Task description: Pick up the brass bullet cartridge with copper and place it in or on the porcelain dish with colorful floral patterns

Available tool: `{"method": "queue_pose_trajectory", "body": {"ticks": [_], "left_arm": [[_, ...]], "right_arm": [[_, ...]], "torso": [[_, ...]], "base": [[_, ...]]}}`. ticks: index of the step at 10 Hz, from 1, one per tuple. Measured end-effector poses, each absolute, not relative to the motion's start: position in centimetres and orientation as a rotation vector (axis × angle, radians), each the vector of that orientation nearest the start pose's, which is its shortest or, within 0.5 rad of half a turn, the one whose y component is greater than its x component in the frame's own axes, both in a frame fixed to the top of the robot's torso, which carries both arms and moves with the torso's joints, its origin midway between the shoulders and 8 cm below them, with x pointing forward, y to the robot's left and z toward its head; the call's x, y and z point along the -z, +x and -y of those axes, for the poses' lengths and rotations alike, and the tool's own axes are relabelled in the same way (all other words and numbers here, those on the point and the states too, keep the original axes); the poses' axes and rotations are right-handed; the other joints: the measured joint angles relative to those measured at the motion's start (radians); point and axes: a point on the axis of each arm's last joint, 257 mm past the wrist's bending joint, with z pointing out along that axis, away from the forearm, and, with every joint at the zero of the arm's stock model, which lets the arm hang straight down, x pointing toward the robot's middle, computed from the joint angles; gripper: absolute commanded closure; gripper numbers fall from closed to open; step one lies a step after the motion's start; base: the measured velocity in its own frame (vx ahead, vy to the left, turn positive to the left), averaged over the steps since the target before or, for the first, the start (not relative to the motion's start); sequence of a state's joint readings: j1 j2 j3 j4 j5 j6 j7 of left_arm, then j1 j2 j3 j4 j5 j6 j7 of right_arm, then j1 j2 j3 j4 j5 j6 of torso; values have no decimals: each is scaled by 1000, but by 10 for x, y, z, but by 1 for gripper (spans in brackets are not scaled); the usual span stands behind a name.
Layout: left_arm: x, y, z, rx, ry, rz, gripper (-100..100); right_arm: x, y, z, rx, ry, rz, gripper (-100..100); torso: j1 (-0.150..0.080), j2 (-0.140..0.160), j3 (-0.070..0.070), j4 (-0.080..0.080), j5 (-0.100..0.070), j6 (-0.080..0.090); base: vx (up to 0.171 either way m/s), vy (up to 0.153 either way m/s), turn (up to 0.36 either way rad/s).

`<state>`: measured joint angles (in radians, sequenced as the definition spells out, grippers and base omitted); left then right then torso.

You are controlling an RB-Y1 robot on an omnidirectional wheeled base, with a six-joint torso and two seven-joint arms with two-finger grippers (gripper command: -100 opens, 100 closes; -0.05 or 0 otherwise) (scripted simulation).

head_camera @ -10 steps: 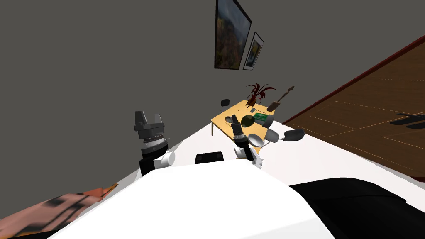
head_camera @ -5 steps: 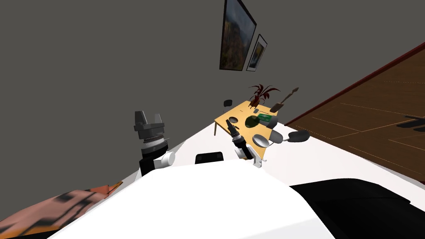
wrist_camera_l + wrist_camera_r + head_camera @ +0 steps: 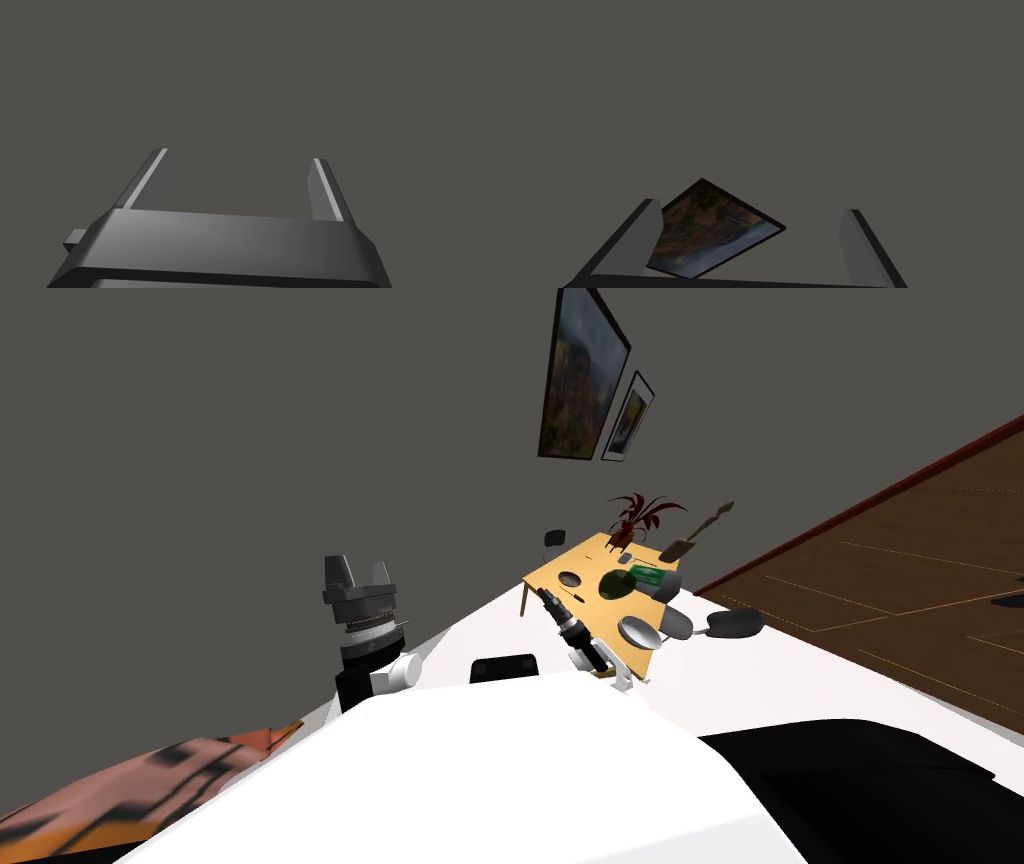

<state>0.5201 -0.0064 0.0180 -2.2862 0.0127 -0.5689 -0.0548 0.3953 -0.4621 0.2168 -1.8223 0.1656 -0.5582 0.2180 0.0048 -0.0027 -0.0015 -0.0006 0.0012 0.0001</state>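
Cartridge: too small to be told apart among the things on the far bench.
Dish: taken to be the small round, dark-rimmed piece, laid flat on the bench near one edge; no pattern can be made out.

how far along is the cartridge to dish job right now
Nothing looks done: the left gripper and right gripper have open fingers with nothing between them. In hand: the right one reaches toward the wooden table. Remaining: the whole pick and place; what lies on it is too small to tell apart.
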Motion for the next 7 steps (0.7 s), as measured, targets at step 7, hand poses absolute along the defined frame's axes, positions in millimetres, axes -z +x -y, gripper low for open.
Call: {"method": "queue_pose_trajectory", "body": {"ticks": [7], "left_arm": [[-34, 328, -287, 1245, -601, -571, 0]], "right_arm": [[303, 374, 224, -879, 162, -1688, -100]], "torso": [[-3, 0, 0, 0, 0, 0]], "base": [[69, 55, 67]]}}
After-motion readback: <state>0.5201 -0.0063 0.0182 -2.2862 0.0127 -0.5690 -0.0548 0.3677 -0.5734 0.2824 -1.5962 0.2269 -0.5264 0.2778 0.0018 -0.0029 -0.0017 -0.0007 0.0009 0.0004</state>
